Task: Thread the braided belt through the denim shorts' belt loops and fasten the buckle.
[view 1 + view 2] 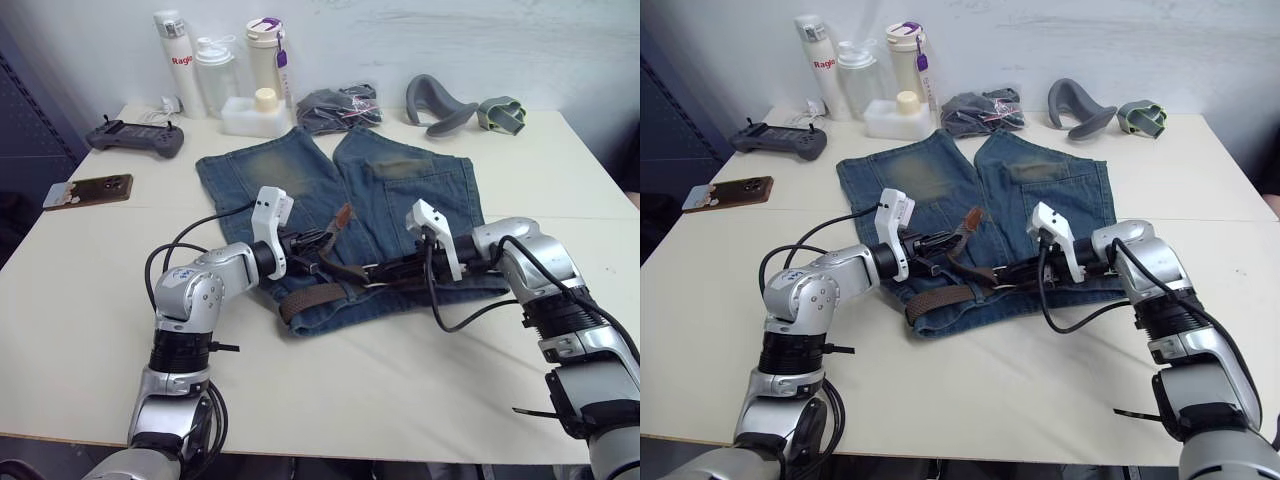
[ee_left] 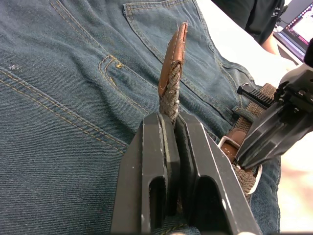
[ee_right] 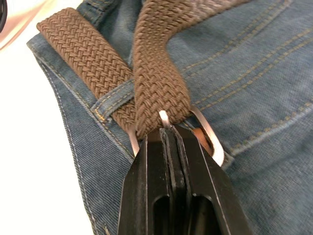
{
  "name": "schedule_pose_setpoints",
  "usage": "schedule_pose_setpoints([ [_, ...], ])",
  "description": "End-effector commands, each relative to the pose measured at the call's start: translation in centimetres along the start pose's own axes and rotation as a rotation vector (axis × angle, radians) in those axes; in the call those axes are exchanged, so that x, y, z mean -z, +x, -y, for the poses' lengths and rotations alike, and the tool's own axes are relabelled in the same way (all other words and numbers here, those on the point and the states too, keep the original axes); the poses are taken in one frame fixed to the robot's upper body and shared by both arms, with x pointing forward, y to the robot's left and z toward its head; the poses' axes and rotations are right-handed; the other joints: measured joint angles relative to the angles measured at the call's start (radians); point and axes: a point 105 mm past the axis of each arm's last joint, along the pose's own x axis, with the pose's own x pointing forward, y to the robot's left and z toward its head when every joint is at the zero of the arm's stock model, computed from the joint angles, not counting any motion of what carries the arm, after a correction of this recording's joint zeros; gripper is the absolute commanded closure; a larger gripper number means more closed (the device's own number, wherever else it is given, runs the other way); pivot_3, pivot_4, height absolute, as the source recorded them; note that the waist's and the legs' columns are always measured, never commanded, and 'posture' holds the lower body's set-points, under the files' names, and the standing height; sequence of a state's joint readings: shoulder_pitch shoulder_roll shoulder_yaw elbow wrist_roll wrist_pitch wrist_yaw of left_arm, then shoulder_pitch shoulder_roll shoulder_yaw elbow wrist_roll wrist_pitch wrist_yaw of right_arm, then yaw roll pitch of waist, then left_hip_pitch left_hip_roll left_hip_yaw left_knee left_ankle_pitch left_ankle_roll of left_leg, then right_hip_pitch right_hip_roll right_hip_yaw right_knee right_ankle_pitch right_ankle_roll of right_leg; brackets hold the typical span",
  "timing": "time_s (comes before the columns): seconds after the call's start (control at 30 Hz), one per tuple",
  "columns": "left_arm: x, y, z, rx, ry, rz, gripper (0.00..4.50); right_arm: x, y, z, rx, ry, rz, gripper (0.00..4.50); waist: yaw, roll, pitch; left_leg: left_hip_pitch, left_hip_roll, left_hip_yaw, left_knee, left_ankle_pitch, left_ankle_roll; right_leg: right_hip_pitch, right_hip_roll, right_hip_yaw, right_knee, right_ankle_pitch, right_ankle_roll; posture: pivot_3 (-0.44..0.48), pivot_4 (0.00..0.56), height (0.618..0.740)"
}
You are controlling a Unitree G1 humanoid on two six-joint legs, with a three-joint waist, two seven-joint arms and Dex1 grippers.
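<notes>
Shorts (image 1: 300, 185): flat at mid-counter, waistband toward near edge.
Right gripper (image 3: 168, 134): clamped on buckle (image 3: 211, 142) at waistband, belt (image 3: 156, 73) fed through frame.
Left gripper (image 2: 172, 122): clamped on belt's tip end, tip (image 2: 172, 61) pointing up, just left of buckle.
Next: likely pull leftward along waistband.

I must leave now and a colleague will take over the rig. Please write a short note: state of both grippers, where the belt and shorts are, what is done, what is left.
Left gripper: jaws shut on the belt just below its plain brown tip, holding the tip up over the shorts.
Right gripper: jaws shut at the buckle.
Shorts lie flat on the table, waistband toward the robot.
Done: the belt runs under a belt loop along the waistband, and the strap passes through the buckle frame.
Left: pull the strap snug and check the prong; whether it is set is not clear.
</notes>
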State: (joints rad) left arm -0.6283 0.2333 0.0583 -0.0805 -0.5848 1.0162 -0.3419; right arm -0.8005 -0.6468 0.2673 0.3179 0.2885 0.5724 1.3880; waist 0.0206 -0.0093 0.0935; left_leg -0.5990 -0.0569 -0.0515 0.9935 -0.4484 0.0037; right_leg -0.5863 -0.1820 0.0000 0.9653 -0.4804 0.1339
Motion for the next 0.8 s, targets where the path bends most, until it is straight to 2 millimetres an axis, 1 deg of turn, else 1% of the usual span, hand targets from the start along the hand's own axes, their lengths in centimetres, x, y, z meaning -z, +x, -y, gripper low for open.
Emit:
schedule_pose_setpoints([
  [0.03, -1.2, -0.3, 0.8, 0.018, 0.034, 0.046, 4.5, 0.2, 0.7, 0.2, -0.004, -0.007, -0.025, 4.47, -0.002, 0.0, 0.0, 0.0, 0.0, 0.0, 0.0, 0.0, 0.0, 0.0, 0.0, 0.0, 0.0, 0.0, 0.0, 0.0, 0.15, 0.629],
  [0.2, -1.2, -0.1, 0.9, 0.02, 0.035, 0.052, 4.5, 1.1, 1.4, 0.8, 0.023, 0.004, -0.093, 4.47, -0.011, 0.0, 0.0, 0.001, 0.0, 0.0, 0.0, 0.001, -0.001, 0.0, 0.0, -0.001, 0.0, 0.0, 0.0, 0.0, 0.15, 0.629],
  [0.27, -1.3, -0.1, 0.9, 0.019, 0.035, 0.057, 4.5, 1.9, 1.6, 1.2, 0.049, 0.025, -0.156, 4.47, -0.016, 0.0, 0.0, 0.001, 0.0, 0.0, 0.0, 0.001, -0.001, 0.001, 0.0, -0.001, 0.0, 0.0, 0.0, 0.0, 0.15, 0.629],
  [0.33, -1.3, -0.1, 0.9, 0.016, 0.034, 0.062, 4.5, 2.6, 1.7, 1.2, 0.046, 0.029, -0.208, 4.47, -0.019, 0.0, 0.0, 0.002, 0.0, -0.001, 0.0, 0.001, -0.001, 0.002, 0.0, -0.001, 0.0, 0.0, 0.0, 0.0, 0.15, 0.629],
  [0.43, -1.7, -0.1, 0.7, 0.012, 0.033, 0.075, 4.5, 3.4, 2.1, 0.5, 0.015, 0.017, -0.269, 4.47, -0.021, 0.0, -0.001, 0.002, 0.0, -0.001, 0.0, 0.001, -0.001, 0.002, 0.0, -0.001, 0.0, 0.0, 0.0, 0.0, 0.15, 0.629],
  [0.57, -3.2, 0.2, 0.6, 0.024, 0.049, 0.112, 4.5, 5.1, 2.8, -0.3, -0.005, -0.034, -0.368, 4.47, -0.02, 0.0, -0.001, 0.002, 0.0, -0.002, 0.0, 0.001, -0.001, 0.003, 0.0, -0.002, 0.0, 0.0, 0.0, 0.0, 0.15, 0.629],
  [0.73, -5.7, 0.9, 0.9, 0.072, 0.075, 0.148, 4.5, 7.3, 3.8, -1.5, -0.029, -0.033, -0.442, 4.47, -0.019, -0.001, -0.008, 0.003, 0.0, -0.003, -0.001, 0.001, -0.001, 0.004, 0.0, -0.004, -0.002, 0.0, 0.0, 0.0, 0.15, 0.629],
  [0.8, -7.0, 1.6, 1.2, 0.107, 0.091, 0.157, 4.5, 8.6, 4.1, -2.5, -0.055, -0.02, -0.491, 4.47, -0.019, -0.002, -0.009, 0.003, 0.0, -0.003, -0.001, 0.001, -0.001, 0.004, -0.001, -0.004, -0.002, 0.0, 0.0, 0.0, 0.15, 0.629],
])
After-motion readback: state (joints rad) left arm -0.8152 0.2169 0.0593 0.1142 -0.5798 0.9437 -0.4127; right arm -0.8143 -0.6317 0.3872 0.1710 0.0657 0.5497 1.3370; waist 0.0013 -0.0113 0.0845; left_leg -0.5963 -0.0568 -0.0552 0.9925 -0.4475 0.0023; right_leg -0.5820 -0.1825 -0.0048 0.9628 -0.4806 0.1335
